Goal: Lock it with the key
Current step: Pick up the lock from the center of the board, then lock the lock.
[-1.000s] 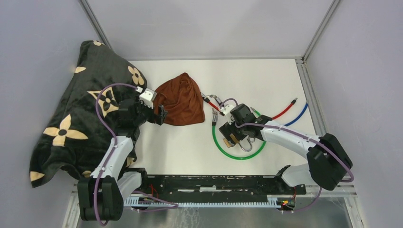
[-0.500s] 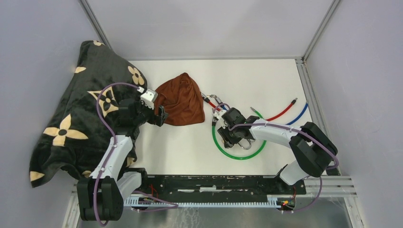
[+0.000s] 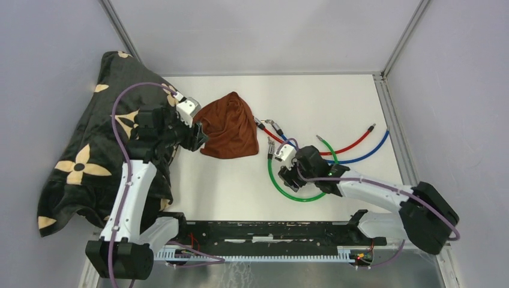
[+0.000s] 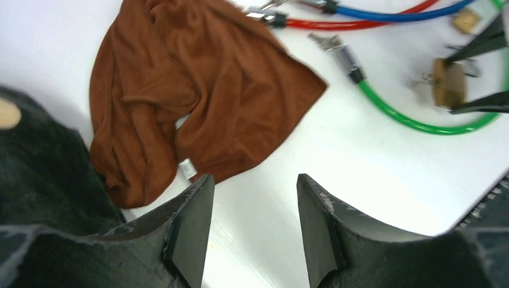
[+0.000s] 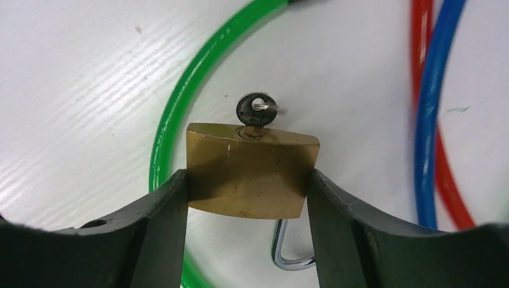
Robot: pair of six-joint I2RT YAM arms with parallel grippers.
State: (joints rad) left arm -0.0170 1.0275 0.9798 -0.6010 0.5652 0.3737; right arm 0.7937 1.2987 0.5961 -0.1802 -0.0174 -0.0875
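Your R gripper is clamped on the brass padlock, one finger flat on each side of the body. Top cam puts it low inside the green cable loop, toward the loop's left side, on the white table, centre-right. Can't tell if the lock rests on the table or is held just off it. The key sits in the keyhole on the face pointing away from the wrist. Its head sticks out w/ a bit of ring thru it, and nothing touches it. The chrome shackle seen past it belongs to another padlock lying on the table; can't tell if the held one's latched or popped. The red cable and blue cable run side by side to the right of the lock, apart from it, and cross the loop's far side. Their metal end clips lie just beside the brown cloth. Your L gripper has its fingers spread w/ nothing between them, over bare table at the cloth's near edge, not touching it. The cloth is crumpled, w/ a small tag at the near hem. The black blanket w/ tan flower print is heaped at the table's left edge by the L arm. The L gripper is well apart from the padlock.
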